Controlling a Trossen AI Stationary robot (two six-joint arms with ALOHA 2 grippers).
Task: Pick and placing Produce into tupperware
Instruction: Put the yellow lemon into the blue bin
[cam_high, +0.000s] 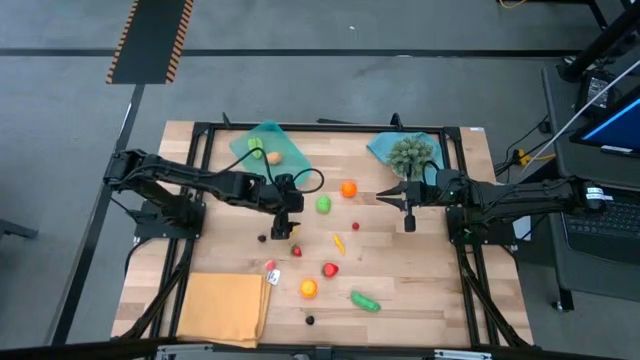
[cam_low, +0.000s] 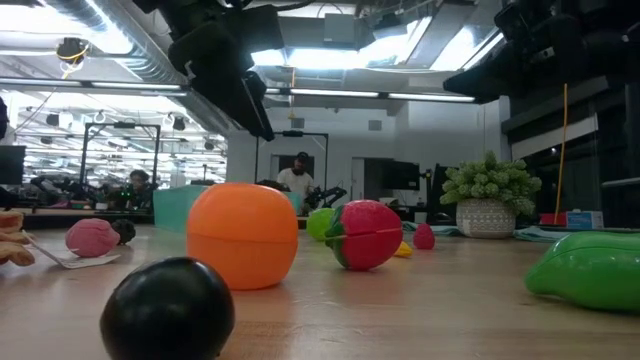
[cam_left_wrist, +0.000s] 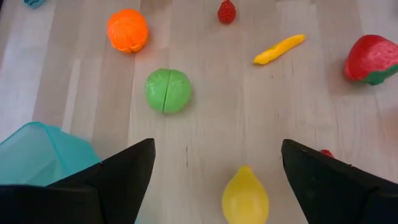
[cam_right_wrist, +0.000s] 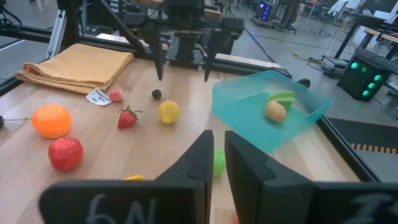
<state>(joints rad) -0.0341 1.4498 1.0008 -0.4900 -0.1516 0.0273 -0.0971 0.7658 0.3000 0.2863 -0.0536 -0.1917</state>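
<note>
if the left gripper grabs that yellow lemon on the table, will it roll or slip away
Probably apt to roll: the yellow lemon is rounded and rests free on the smooth wooden table. Its glossy skin looks slippery, so it might squirt out of an off-centre pinch. The left gripper is open and straddling it, which should help.

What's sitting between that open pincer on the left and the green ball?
Only bare wood, as the left wrist view shows: the left pincer hangs open over the yellow lemon, with empty tabletop up to the green ball.
</note>
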